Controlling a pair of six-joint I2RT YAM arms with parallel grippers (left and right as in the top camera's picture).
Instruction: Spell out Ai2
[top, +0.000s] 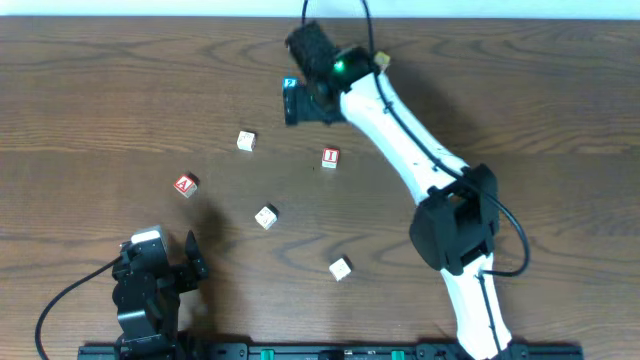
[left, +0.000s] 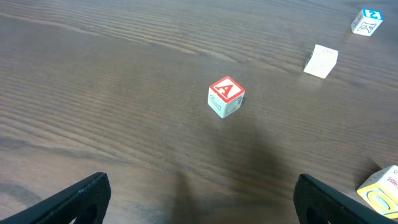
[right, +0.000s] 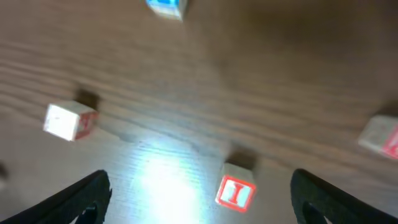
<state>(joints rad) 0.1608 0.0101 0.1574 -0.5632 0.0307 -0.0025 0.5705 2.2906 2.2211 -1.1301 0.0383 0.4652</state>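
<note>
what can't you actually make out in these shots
Overhead: the symbols on the upper pale block, middle pale block and lower pale block are too small to read.
Right wrist: motion blur smears everything; the red-marked block at the right edge is unreadable.
Left wrist: the yellow-marked block is cut off by the lower right corner.

A block (left: 226, 96) red-topped; 2 block (left: 367, 21) blue-topped; table (top: 100, 100) dark woodgrain.

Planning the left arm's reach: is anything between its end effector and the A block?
Nothing visible does. Only bare table lies between the open left end effector and the A block.
</note>
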